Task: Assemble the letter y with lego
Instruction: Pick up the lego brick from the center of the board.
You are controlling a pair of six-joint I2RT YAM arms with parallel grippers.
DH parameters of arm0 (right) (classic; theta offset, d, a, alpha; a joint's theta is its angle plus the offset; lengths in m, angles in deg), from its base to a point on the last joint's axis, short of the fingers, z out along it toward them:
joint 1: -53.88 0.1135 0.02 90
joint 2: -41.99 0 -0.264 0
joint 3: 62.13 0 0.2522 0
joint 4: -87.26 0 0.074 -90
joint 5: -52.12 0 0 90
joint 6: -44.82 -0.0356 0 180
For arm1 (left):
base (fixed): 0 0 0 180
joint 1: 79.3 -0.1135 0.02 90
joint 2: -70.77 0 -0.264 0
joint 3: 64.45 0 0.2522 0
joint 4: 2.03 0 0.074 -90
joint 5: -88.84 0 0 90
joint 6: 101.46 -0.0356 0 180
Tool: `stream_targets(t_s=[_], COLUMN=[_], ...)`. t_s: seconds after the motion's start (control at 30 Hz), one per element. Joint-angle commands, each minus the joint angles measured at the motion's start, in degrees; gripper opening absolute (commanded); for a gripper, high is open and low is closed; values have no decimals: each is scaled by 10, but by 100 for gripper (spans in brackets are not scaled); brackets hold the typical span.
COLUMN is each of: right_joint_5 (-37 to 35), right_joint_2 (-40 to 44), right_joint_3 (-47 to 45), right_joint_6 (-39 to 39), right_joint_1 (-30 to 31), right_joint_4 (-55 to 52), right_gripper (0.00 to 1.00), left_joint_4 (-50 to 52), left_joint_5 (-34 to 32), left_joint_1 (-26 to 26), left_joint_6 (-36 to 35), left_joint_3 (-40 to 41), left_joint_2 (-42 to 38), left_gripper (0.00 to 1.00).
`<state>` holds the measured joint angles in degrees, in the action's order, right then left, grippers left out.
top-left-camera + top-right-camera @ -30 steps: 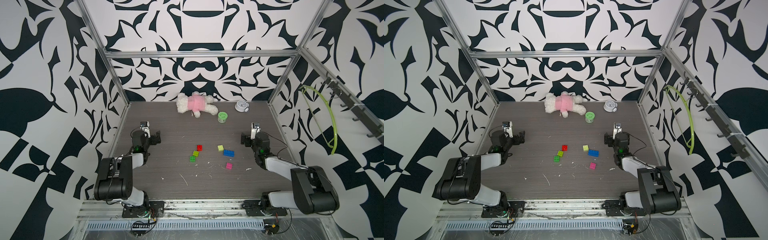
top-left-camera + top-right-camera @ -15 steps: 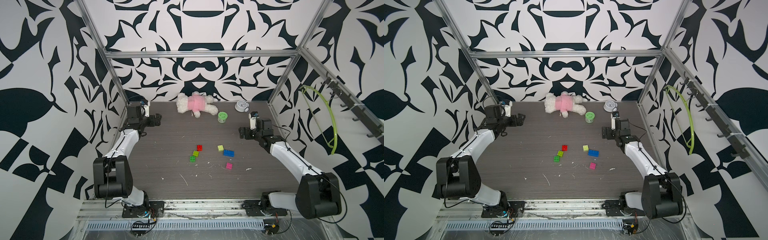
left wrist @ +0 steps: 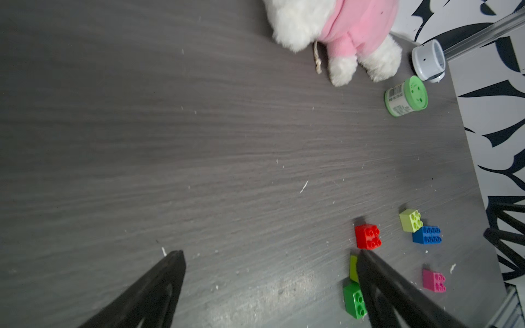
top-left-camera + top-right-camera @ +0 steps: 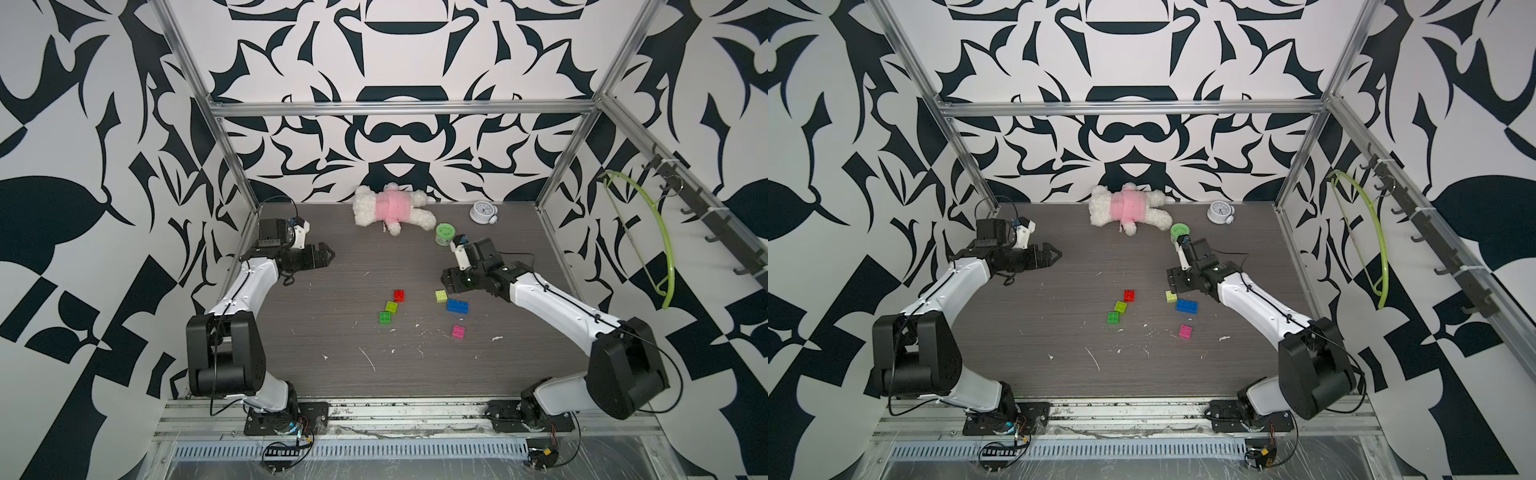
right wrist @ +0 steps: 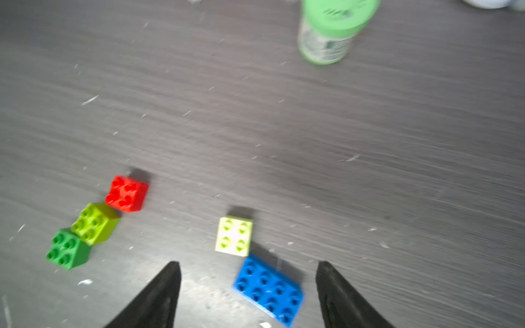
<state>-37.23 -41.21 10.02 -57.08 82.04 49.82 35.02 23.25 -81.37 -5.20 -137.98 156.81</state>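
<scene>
The counter is shared out plainly: clutter is kept along the far edge and the middle is left for the task. The plush is laid on its side against the back wall, well apart from the work.

The left end effector is held wide open and empty over the counter's left side, well apart from the pieces. It is judged to be kept clear until a second hold is needed. The right end effector is tilted down near the right-hand pieces with its jaws parted and nothing gripped, which is read as an approach for a first pick.

The jar is stood upright just behind that wrist, and the clock is set near the back right corner.

The blue brick, the longest piece, is found corner to corner with the pale-yellow brick. The red brick, lime brick and green brick are strung in a diagonal row near mid-counter. The pink brick is left alone nearer the front. All are laid studs up and none is stacked, so the Y is judged not yet begun.
</scene>
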Motion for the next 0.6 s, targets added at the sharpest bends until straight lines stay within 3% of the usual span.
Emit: stream_targets(t_s=[0.0,0.17,0.27,0.43,0.57], right_joint_5=[-18,-28,-26,-14,-7], right_joint_2=[-18,-67,-95,-149,-213], right_joint_3=[46,95,129,166,223], right_joint_6=[-35,-56,-109,-260,-296], right_joint_1=[47,107,122,124,137], right_joint_4=[-50,-86,-105,-108,-135], right_gripper=[73,68,61,52,49], left_joint_4=[-32,-61,-78,-95,-102], left_joint_5=[12,9,10,17,24], left_joint_1=[0,-9,-24,-48,-58], left_joint_6=[11,15,31,50,59], left_joint_3=[39,73,85,102,111], left_joint_2=[-42,-50,-55,-64,-75], left_gripper=[99,99,99,99,99])
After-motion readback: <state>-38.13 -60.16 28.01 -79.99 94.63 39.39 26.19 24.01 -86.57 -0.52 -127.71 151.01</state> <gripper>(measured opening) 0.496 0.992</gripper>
